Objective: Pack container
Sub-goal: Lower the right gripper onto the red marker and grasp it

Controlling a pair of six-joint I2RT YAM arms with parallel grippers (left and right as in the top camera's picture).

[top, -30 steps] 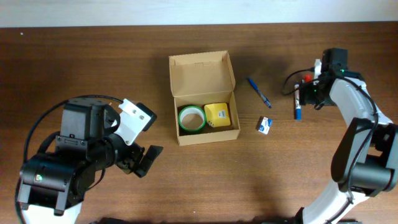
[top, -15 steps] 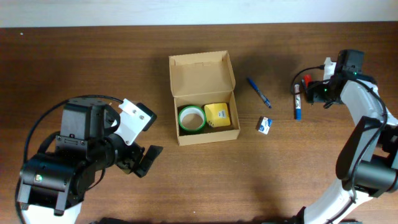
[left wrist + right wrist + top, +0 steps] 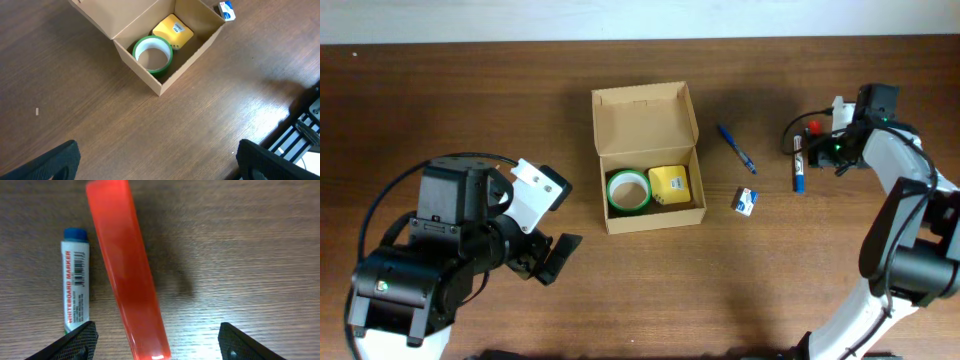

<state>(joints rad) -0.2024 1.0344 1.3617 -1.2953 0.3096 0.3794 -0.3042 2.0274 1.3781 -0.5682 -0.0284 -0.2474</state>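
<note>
Left fingers [image 3: 50, 162], right fingers [image 3: 75, 341] spread empty, brown wood-grain table [image 3: 470, 90], pale strip [image 3: 620, 18] beyond

Tan box [image 3: 645, 118], green tape roll [image 3: 628, 191], yellow pack [image 3: 669, 184], blue pen [image 3: 736, 149], red stick [image 3: 127, 265], brown wood-grain table [image 3: 470, 100]

Cardboard box [image 3: 642, 120] at mid-tabletop [image 3: 470, 90] stands open from above, its flap thrown back on the far side; a green tape roll [image 3: 628, 190] and a yellow packet [image 3: 669, 184] take up most of its floor. To its right, a blue pen [image 3: 736, 148] and a small blue-and-white packet [image 3: 746, 201] lie in the way. The right hand [image 3: 160, 340], fingers spread, straddles a red stick [image 3: 127, 265], a whiteboard marker [image 3: 76, 280] just beside one finger. Bare wood separates the wide-spread left hand [image 3: 160, 160] from the box
</note>
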